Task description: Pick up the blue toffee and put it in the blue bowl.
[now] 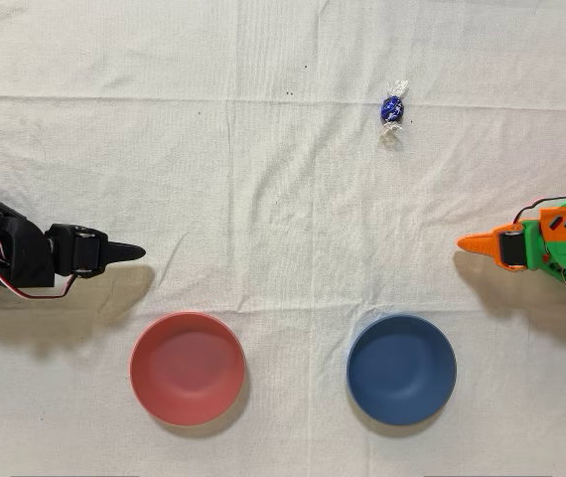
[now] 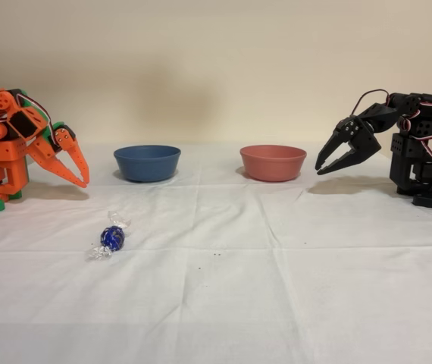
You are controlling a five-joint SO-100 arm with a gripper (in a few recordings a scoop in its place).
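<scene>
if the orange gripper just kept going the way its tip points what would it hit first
Probably the tablecloth: the orange gripper, shut, points downward. From above its line passes between the blue toffee and the blue bowl.

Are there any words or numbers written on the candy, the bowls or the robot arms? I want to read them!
None can be read.
blue toffee: shiny foil, any print is too small to tell.
blue bowl: plain, no writing.
pink bowl: plain, no writing.
orange arm, shut gripper: no label visible.
idle black arm: no label visible.
white tablecloth: just creases and small dark specks.
</scene>
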